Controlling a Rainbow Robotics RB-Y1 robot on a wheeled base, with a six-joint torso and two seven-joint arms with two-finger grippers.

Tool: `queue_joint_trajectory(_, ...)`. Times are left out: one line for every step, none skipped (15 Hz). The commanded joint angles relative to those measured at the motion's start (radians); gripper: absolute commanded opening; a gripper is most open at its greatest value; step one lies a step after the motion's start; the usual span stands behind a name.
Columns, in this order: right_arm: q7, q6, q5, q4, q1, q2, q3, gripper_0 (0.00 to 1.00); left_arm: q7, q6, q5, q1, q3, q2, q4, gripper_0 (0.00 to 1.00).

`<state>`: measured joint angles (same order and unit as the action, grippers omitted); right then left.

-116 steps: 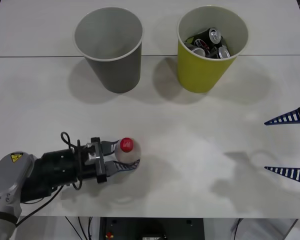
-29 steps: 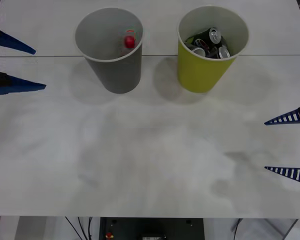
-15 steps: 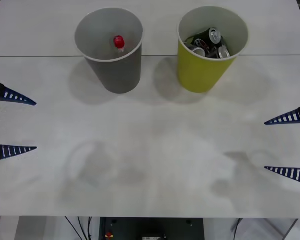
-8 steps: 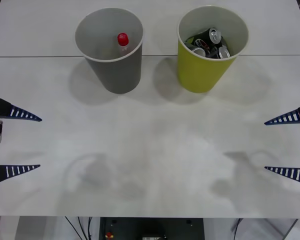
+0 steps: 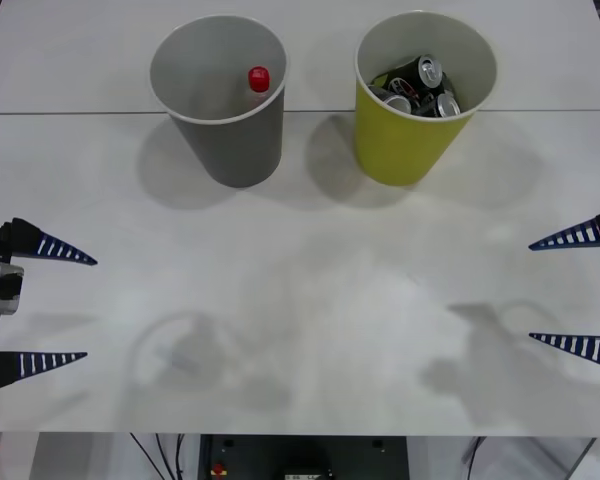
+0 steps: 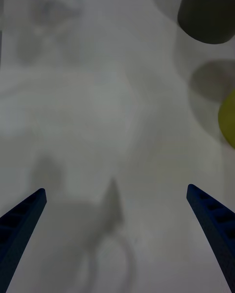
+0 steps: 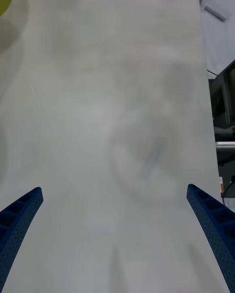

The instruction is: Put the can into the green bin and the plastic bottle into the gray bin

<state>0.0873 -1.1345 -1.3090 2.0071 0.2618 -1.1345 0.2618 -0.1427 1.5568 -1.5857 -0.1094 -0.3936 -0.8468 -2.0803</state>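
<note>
The gray bin [image 5: 238,150] stands at the back left of the table, and the plastic bottle's red cap [image 5: 258,78] shows inside it against the far wall. To its right, the green bin [image 5: 405,145] holds several dark cans [image 5: 417,86]. My left gripper [image 5: 65,305] hangs open at the table's front left edge with nothing between its blue fingers. At the right edge my right gripper [image 5: 577,290] is open and holds nothing. The right wrist view catches the gray bin's base [image 6: 205,13] and a sliver of the green bin [image 6: 228,119].
A seam [image 5: 80,113] runs across the white table behind the bins. Bare tabletop [image 5: 310,290] lies between the two grippers. In the left wrist view the table's edge [image 7: 208,72] gives way to dark equipment beyond.
The left gripper has drawn back from beside the gray bin to the front left edge, open. The bottle has shifted inside the gray bin. The right arm has not moved.
</note>
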Motion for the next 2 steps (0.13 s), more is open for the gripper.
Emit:
queue_joint_trajectory(0.0, 0.0, 0.0, 0.0, 0.0, 0.0, 0.0, 1.0, 0.0, 0.0, 0.0, 0.001, 0.001, 0.0, 0.0, 1.0)
queue_joint_trajectory(0.0, 0.0, 0.0, 0.0, 0.0, 0.0, 0.0, 1.0, 0.0, 0.0, 0.0, 0.001, 0.001, 0.0, 0.0, 1.0)
